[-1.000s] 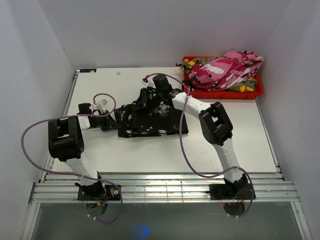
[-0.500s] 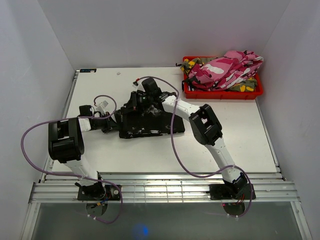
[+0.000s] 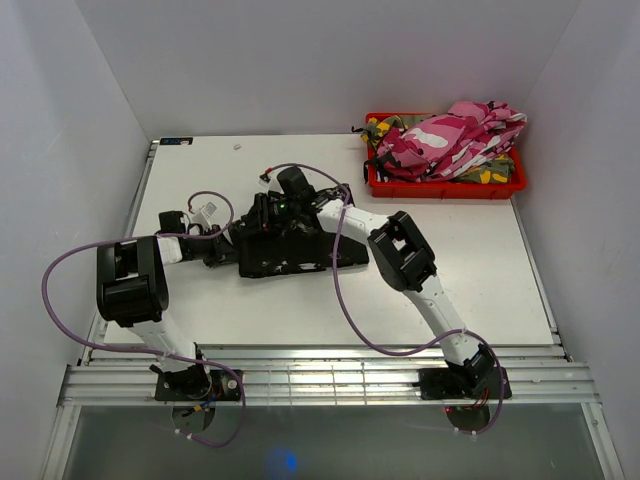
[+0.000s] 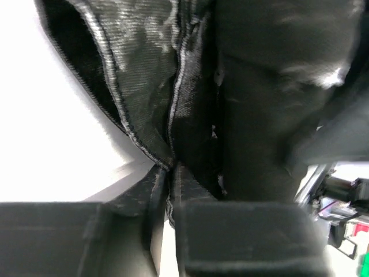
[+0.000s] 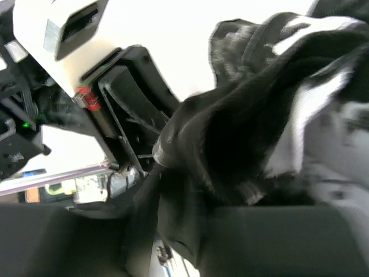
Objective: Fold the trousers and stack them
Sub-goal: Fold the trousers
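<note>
The black trousers [image 3: 300,248] lie doubled into a bundle left of centre on the desk [image 3: 480,270], and this fold looks nearly done. The left gripper [image 3: 225,243] and right gripper [image 3: 262,212] both pinch cloth at its left end, jaws narrow. The pink camouflage trousers [image 3: 455,135] are heaped in the red bin [image 3: 445,189] at the far right, not yet folded, with nothing stacked.

White-and-black jointed arms [image 3: 440,300] trail looping purple cables [image 3: 46,283].
</note>
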### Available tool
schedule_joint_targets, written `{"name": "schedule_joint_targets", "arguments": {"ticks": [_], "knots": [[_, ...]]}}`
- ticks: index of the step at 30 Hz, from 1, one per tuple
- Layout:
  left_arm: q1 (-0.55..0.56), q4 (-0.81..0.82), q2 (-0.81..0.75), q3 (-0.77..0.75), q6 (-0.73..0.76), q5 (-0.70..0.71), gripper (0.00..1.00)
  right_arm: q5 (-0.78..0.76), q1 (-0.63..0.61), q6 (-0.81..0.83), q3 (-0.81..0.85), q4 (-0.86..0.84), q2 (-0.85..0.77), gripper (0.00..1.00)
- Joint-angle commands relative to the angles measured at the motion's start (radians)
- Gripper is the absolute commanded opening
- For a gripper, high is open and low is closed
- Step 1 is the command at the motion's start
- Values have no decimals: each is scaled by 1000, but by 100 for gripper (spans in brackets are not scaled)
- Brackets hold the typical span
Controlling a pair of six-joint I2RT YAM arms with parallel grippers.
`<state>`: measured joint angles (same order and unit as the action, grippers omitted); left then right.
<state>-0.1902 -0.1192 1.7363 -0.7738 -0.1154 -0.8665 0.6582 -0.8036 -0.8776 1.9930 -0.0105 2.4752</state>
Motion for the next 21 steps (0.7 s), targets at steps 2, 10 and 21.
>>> {"name": "schedule_joint_targets", "arguments": {"ticks": [2, 10, 21], "knots": [[20, -59, -78, -13, 8, 17, 35, 89, -16, -4, -10, -123, -25, 40], [-48, -192, -247, -108, 95, 47, 67, 245, 41, 35, -28, -201, -157, 61], [-137, -436, -304, -278, 527, -10, 63, 189, 75, 728, -235, 256, -355, 39]]}}
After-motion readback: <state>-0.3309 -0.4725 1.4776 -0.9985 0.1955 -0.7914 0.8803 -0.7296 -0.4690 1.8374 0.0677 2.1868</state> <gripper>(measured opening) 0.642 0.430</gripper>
